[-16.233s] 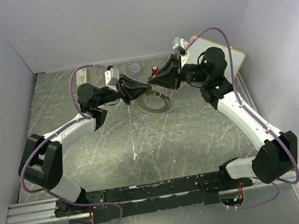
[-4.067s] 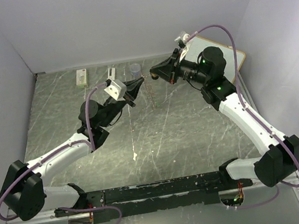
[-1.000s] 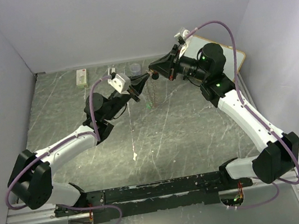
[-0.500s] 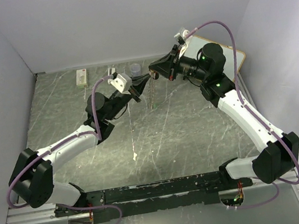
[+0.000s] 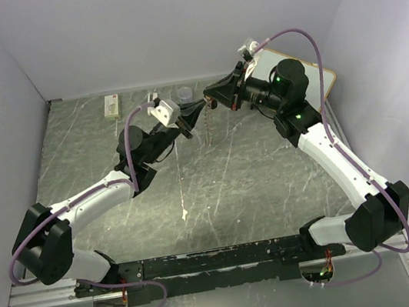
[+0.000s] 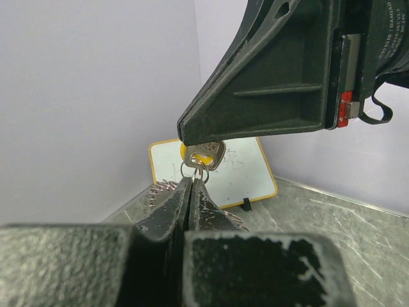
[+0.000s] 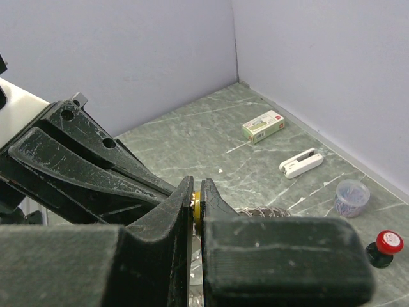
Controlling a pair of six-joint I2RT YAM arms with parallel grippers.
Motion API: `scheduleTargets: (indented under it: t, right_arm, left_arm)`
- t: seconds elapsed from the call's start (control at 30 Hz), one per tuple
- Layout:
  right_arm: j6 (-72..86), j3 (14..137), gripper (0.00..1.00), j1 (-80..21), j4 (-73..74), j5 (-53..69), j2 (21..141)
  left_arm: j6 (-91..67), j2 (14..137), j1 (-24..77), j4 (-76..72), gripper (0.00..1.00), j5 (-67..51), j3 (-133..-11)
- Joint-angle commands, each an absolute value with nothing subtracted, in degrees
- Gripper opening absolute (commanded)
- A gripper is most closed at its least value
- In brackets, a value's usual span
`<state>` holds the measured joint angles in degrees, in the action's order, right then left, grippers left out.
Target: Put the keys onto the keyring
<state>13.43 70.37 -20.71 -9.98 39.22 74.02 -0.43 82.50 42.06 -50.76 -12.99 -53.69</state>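
Observation:
High over the far middle of the table, my two grippers meet tip to tip. My left gripper (image 5: 194,109) (image 6: 192,181) is shut on a small loop of the keyring (image 5: 207,128), which hangs edge-on below the tips. Its toothed rim (image 6: 160,190) shows behind my left fingers, and a coiled stretch of the keyring (image 7: 265,211) appears in the right wrist view. My right gripper (image 5: 210,103) (image 7: 195,185) is shut on the yellow key (image 6: 208,157) (image 7: 197,202), right above the left fingertips. The left gripper's fingers (image 7: 96,166) lie against my right jaws.
Along the back edge lie a small box (image 5: 111,106) (image 7: 262,126), a white stapler (image 5: 153,98) (image 7: 300,162) and a small clear cup (image 5: 184,93) (image 7: 351,196). A red-topped black knob (image 7: 383,246) stands near it. A yellow-framed whiteboard (image 5: 309,78) (image 6: 243,173) leans at the back right.
Long before, the keyring already hung in the air; now it still hangs there. Over the last second both grippers stayed shut and nearly still, and the ring swung only slightly.

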Motion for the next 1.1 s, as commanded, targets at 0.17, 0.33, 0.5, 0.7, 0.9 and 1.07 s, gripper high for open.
scheduleTargets:
  t: [0.17,0.33,0.5,0.7,0.9,1.07]
  right_arm:
    - [12.7,71.6,0.0,-20.7,-10.3,39.4,73.3]
    - [12.6,71.9,0.0,-20.8,-10.1,39.4,73.2]
    - [12.6,72.2,0.0,-20.8,-9.8,39.3,73.2]
    - [12.3,72.1,0.0,-20.7,-9.7,38.6,73.0]
    - [11.9,72.3,0.0,-20.7,-9.4,38.5,72.8]
    - [10.6,72.4,0.0,-20.8,-8.1,35.8,72.1]
  left_arm:
    - [-0.5,82.1,41.6,-53.7,0.07,-13.6,-55.7]
    - [-0.5,82.2,41.6,-53.9,0.07,-13.4,-55.2]
    - [-1.0,82.2,41.6,-52.3,0.07,-12.2,-55.9]
    - [-1.7,79.2,41.6,-53.4,1.0,-8.0,-53.3]
    - [0.5,70.1,41.6,-50.2,1.0,-3.8,-49.3]
    - [2.7,60.3,41.3,-43.7,1.0,4.8,-43.1]
